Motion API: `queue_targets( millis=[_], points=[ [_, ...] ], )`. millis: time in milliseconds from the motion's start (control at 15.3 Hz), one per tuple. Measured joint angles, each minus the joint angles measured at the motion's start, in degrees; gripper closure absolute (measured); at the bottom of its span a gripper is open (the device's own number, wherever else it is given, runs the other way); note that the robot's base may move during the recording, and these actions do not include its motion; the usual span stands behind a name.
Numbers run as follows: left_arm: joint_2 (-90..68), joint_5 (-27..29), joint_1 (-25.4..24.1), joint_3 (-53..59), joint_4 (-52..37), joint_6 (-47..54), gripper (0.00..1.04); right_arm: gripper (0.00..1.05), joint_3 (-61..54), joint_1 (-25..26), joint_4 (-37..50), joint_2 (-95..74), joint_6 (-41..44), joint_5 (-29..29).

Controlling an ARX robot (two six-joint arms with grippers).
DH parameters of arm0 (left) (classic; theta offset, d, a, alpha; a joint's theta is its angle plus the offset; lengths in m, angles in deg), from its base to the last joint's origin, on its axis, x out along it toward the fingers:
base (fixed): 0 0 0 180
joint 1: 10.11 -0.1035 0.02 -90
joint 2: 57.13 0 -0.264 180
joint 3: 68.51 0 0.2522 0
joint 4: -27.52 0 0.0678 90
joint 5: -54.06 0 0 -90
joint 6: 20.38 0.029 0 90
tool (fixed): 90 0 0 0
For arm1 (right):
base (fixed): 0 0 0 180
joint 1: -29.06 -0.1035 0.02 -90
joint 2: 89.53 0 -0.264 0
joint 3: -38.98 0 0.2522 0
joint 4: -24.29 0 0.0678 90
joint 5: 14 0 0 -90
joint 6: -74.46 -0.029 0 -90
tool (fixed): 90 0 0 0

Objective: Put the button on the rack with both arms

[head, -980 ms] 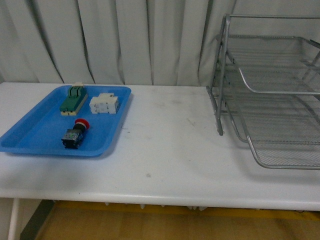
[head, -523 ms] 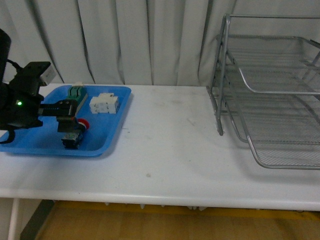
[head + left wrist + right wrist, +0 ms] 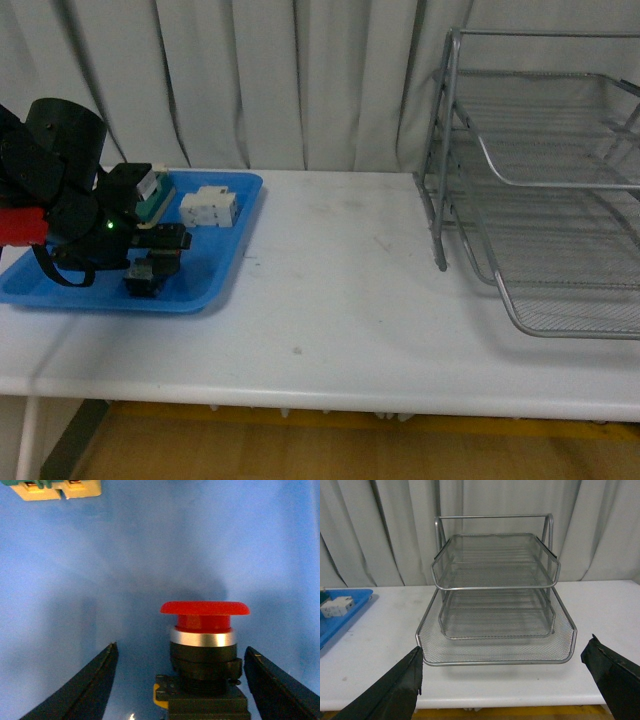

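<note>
Your left gripper (image 3: pixel 180 650) stands wide with the button (image 3: pixel 204 630) between its jaws, untouched; your right gripper (image 3: pixel 505 652) gapes wide toward the rack (image 3: pixel 495 587).

- We see a flat blue tray (image 3: pixel 218 272) lying at the left end of a white table (image 3: pixel 340 310).
- In the tray's far part sits a white terminal block (image 3: pixel 208 208), and just to its left a green-and-cream switch block (image 3: pixel 156 192) (only partly in sight for us).
- Behind the table hangs a pale pleated curtain (image 3: pixel 300 80).
- Below the table's front edge we make out a brownish floor (image 3: pixel 300 450).
</note>
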Motion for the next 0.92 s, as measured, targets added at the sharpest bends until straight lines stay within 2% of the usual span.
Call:
queue_targets(
  millis=[196,261,458,588,719,784,850,915],
  points=[
    [-0.1,-0.6,0.6,0.4,-1.6,-0.8,0.66,0.06,0.0,0.0,0.0,0.0,0.0,0.0],
    [2.4,-0.8,0.6,3.9,-2.8,-0.9,0.69,0.06,0.0,0.0,0.0,0.0,0.0,0.0],
    [22.3,-3.6,-0.3,22.6,-11.5,-0.8,0.69,0.06,0.0,0.0,0.0,0.0,0.0,0.0],
    [41.6,-4.7,-2.6,37.5,-11.8,-0.8,0.69,0.06,0.0,0.0,0.0,0.0,0.0,0.0],
    [64.3,-2.3,-6.8,54.7,-1.2,-0.2,0.69,0.06,0.0,0.0,0.0,0.0,0.0,0.0],
    [75.7,-0.2,-6.9,60.9,6.1,0.1,0.69,0.06,0.0,0.0,0.0,0.0,0.0,0.0],
    [88.6,0.3,-6.0,64.3,11.2,0.9,0.69,0.06,0.0,0.0,0.0,0.0,0.0,0.0],
    [91.4,0.6,-6.1,63.1,9.8,1.2,0.69,0.06,0.0,0.0,0.0,0.0,0.0,0.0]
  ],
)
